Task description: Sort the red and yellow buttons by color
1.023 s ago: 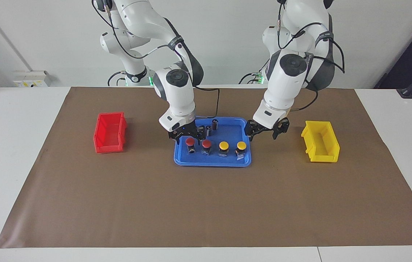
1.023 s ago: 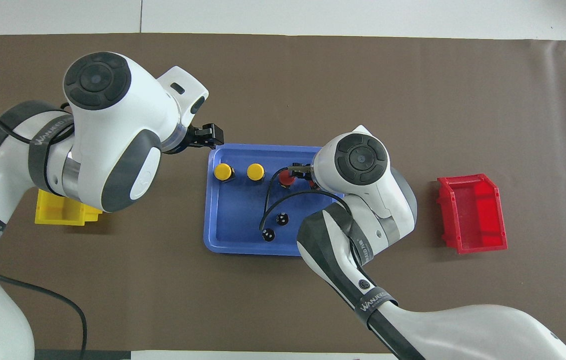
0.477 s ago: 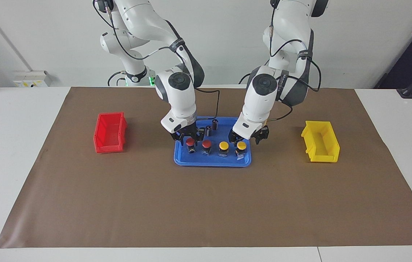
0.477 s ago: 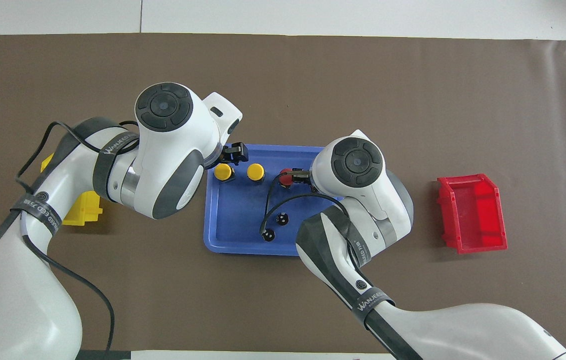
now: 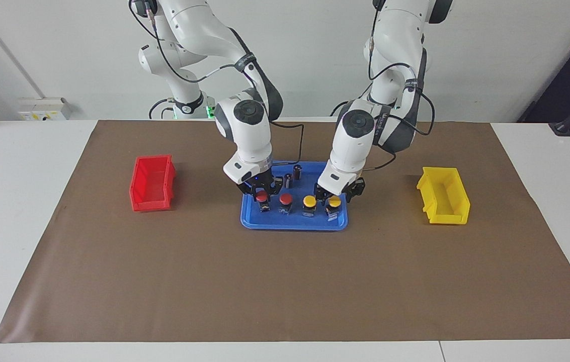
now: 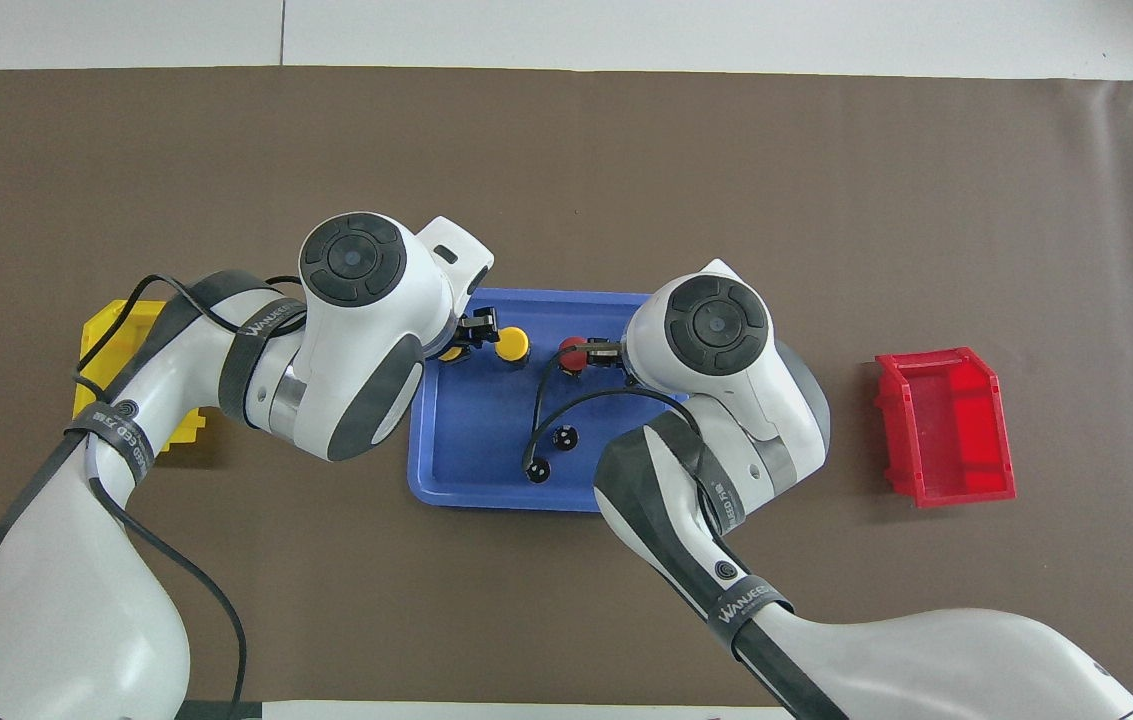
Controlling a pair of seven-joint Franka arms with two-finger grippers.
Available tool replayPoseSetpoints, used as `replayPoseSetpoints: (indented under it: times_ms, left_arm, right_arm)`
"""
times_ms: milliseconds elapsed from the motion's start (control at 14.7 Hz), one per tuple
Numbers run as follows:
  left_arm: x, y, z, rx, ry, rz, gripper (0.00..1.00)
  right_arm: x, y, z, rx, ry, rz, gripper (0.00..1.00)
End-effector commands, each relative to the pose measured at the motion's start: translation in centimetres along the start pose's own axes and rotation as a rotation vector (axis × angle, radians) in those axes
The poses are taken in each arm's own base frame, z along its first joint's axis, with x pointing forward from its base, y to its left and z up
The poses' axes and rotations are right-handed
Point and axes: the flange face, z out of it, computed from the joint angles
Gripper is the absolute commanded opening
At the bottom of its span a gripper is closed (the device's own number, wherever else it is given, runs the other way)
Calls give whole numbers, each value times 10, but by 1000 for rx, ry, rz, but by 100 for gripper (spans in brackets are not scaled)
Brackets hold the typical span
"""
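Four buttons stand in a row in the blue tray (image 5: 295,224). The two red buttons (image 5: 262,197) (image 5: 286,199) are toward the right arm's end, and the two yellow buttons (image 5: 309,201) (image 5: 334,202) are toward the left arm's end. My right gripper (image 5: 261,190) is closed, low, with its fingers on either side of the end red button. My left gripper (image 5: 336,194) is open, with its fingers on either side of the end yellow button. In the overhead view one yellow button (image 6: 512,343) and one red button (image 6: 572,352) show; the arms cover the other two.
Two dark capless cylinders (image 5: 297,172) (image 5: 288,179) stand in the tray nearer to the robots than the buttons. A red bin (image 5: 152,182) sits toward the right arm's end of the brown mat. A yellow bin (image 5: 443,195) sits toward the left arm's end.
My left gripper has swung from beside the tray's end to over the end yellow button and come down. My right gripper has sunk a little around the end red button.
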Motion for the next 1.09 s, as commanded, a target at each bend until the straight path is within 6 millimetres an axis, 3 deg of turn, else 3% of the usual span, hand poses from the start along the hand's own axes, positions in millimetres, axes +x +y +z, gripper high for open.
replayPoseSetpoints:
  times_ms: [0, 68, 205, 341, 477, 545, 682, 818, 886, 1023]
  left_arm:
    - [-8, -3, -3, 11, -7, -17, 68]
    - [-8, -2, -3, 11, -8, -20, 56]
    - [-11, 1, -4, 14, -11, -46, 19]
    - [-10, 3, -9, 7, -2, -47, 2]
    - [-8, -1, -39, 8, -8, -53, 2]
    - [-3, -4, -63, 16, -20, -60, 2]
    - [0, -18, -115, 49, -49, -65, 2]
    - [13, -61, -144, 86, -56, -52, 1]
    - [20, -94, -160, 75, -51, -23, 2]
    - [44, -174, -169, 60, -67, 32, 1]
  right_arm:
    - [17, 50, -69, -4, -15, -44, 14]
    - [17, 71, -92, -11, -25, -61, 14]
    - [7, 127, -132, -32, -73, -87, 14]
    - [-14, 197, -152, -34, -73, -99, 14]
    - [-41, 272, -155, -15, -74, -124, 14]
    - [-50, 297, -150, 5, -83, -111, 14]
    - [-64, 328, -133, 4, -68, -101, 13]
    - [-66, 361, -119, 3, -63, -67, 13]
    - [-64, 367, -108, 5, -81, -53, 13]
    - [-66, 365, -85, 7, -99, -57, 13]
